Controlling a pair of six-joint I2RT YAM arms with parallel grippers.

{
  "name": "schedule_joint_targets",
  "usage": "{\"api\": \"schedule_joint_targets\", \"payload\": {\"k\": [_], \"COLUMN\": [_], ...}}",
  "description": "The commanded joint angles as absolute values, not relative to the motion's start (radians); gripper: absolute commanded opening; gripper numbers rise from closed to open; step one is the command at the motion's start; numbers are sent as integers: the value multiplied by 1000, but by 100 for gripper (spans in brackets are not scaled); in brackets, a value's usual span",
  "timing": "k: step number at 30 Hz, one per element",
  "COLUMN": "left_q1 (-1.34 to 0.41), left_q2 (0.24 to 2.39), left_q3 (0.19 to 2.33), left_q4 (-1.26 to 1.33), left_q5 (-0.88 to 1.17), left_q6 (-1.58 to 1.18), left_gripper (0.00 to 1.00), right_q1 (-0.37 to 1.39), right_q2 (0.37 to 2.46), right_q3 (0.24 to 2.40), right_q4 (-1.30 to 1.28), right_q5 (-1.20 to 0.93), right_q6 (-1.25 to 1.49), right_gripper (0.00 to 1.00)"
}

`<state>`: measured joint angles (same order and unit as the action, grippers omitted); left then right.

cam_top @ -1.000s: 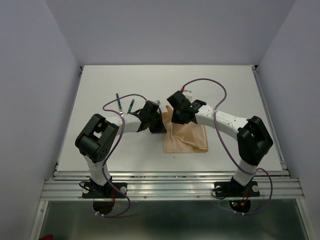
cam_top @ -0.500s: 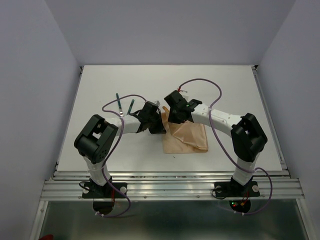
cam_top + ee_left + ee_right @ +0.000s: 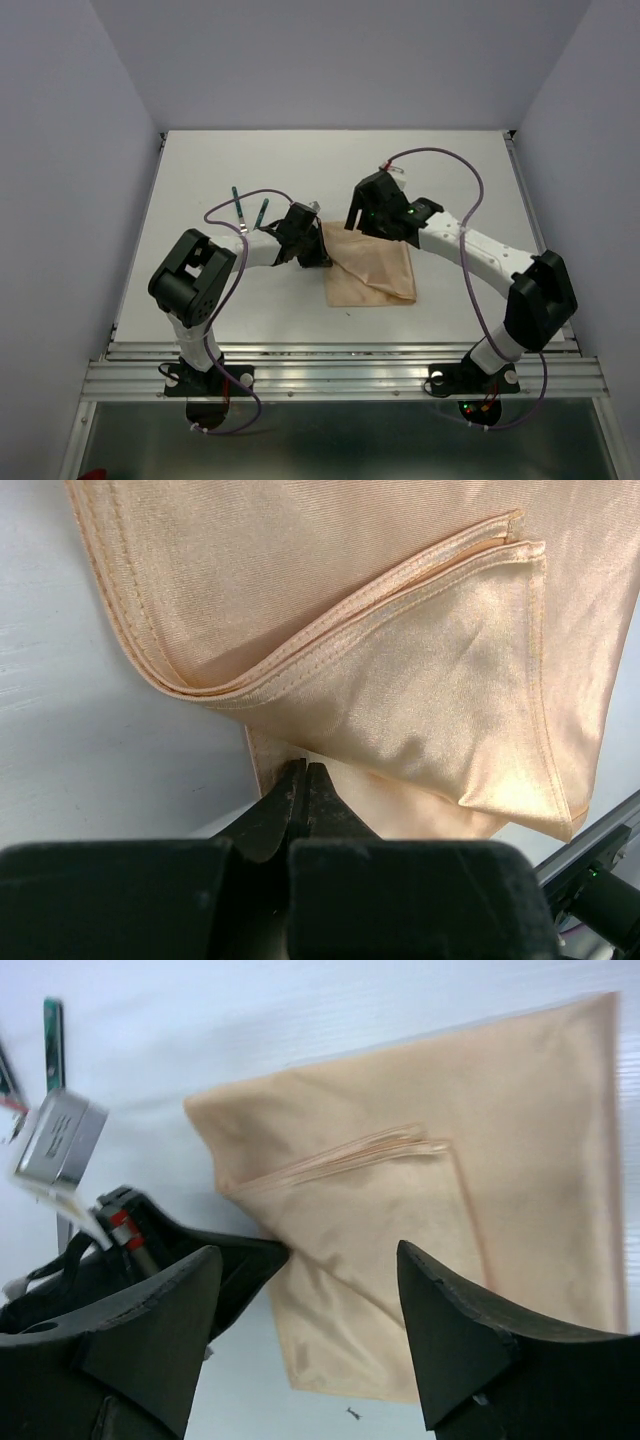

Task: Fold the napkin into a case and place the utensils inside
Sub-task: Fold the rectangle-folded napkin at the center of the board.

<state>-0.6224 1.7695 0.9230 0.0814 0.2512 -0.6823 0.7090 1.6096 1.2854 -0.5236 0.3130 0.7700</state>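
Whereas it sat clenched over the napkin (image 3: 378, 272) a second ago, the right gripper (image 3: 358, 212) has drawn back released in the top view, with the cloth flat mid-table. From the left wrist, the left gripper (image 3: 303, 776) stays pinched on the napkin's edge. From the right wrist, fingers (image 3: 160, 1330) gape above it.

One folded peach napkin (image 3: 372, 272), two green-handled utensils (image 3: 240, 207) in view, two robot arms (image 3: 480, 250), one white table (image 3: 200, 170).
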Motion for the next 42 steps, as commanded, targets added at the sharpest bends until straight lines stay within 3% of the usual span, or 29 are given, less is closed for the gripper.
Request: {"api": "schedule_joint_targets", "payload": {"k": [1,2,5,11,31,42], "left_q1": [-626,-626,-626,-624,-624,-623], "left_q2": [1724,1726,1726,1729,1724,1721], "left_q3": [902,902,902,907,897,900], "left_q4": [72,72,71,67,67,67], "left_q5": [238,238,239,239,235,236], "left_q6": [-669,-669,-666,-664,-667,-669], "left_gripper": [0,0,0,0,0,0], "right_q1": [579,566,557,557,557,557], "right_q2": [1536,1526,1506,1551,1680,1713], "right_q3": [1153,1128,1057,1000,1063,1077], "right_q4": [-486,-476,-443,-370,-364,-328], "right_q5": [263,236,177,28,114,22], "right_q6": [765,764,753,719,643,620], "right_gripper": [71,64,61,65,66,62]}}
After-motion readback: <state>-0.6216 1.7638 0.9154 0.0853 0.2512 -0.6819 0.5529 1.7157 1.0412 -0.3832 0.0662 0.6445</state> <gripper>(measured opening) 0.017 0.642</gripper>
